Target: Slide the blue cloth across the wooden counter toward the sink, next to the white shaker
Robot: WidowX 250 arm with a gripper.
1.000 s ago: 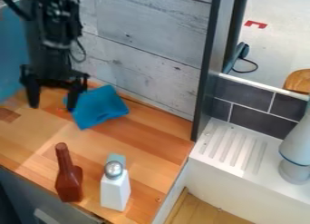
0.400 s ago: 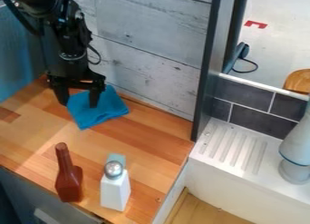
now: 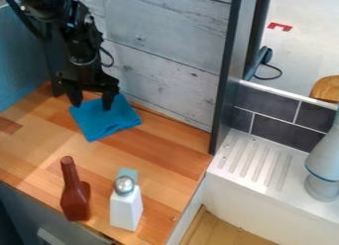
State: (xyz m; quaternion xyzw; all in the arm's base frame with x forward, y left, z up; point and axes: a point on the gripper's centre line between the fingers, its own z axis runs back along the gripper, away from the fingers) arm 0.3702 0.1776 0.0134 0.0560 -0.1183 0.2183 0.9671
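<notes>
The black gripper [image 3: 92, 105] hangs at the upper left with its two fingers apart and nothing visible between them. Its fingertips are over the back left part of a blue cloth [image 3: 109, 122], and I cannot tell whether they touch it. The cloth lies flat with some folds on the wooden counter [image 3: 159, 164], close to the back wall. At the counter's front stand a dark red bottle [image 3: 75, 199] with a long neck and, to its right, a white shaker [image 3: 126, 209] with a metal top, both upright.
A grey plank wall [image 3: 159, 55] runs behind the counter, ending at a dark vertical post [image 3: 228, 85]. To the right are a white ribbed drainboard [image 3: 255, 159], dark tiles [image 3: 281, 125] and a pale grey object [image 3: 324, 164]. A small pale green item [image 3: 128, 174] is behind the shaker.
The gripper has moved right, from the cloth's left side to above its back left part, and in the last moment slightly up. The cloth lies in about the same place.
</notes>
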